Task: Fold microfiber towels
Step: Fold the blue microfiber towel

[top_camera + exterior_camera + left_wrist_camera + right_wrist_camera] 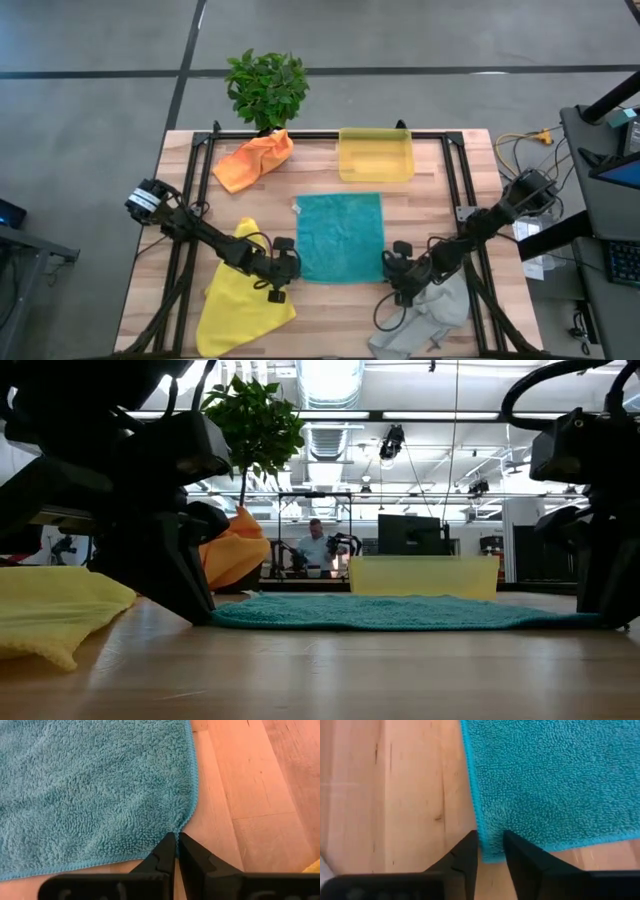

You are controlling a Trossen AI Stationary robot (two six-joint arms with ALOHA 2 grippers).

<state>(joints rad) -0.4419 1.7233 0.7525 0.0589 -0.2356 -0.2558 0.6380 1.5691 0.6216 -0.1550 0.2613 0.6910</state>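
A teal towel [340,238] lies spread flat on the middle of the wooden table. My left gripper [177,842] is shut at the towel's near-left corner. My right gripper [491,840] is closing at the near-right corner [487,851], which lies on the table between its two fingers. An orange towel [255,158] lies bunched at the far left. A yellow towel [240,290] lies rumpled at the near left under my left arm. A light grey towel [430,315] lies crumpled at the near right. My left gripper pinches the teal towel's near-left corner [180,826] between its two fingertips, coming slanting down from the table's left. The hem is drawn into a small pucker at the fingers. The rest of the towel lies flat on the table.
A translucent yellow bin [375,155] stands just beyond the teal towel's far edge. A potted plant [266,88] stands at the far edge behind the orange towel. Bare wood shows to either side of the teal towel and along the near edge.
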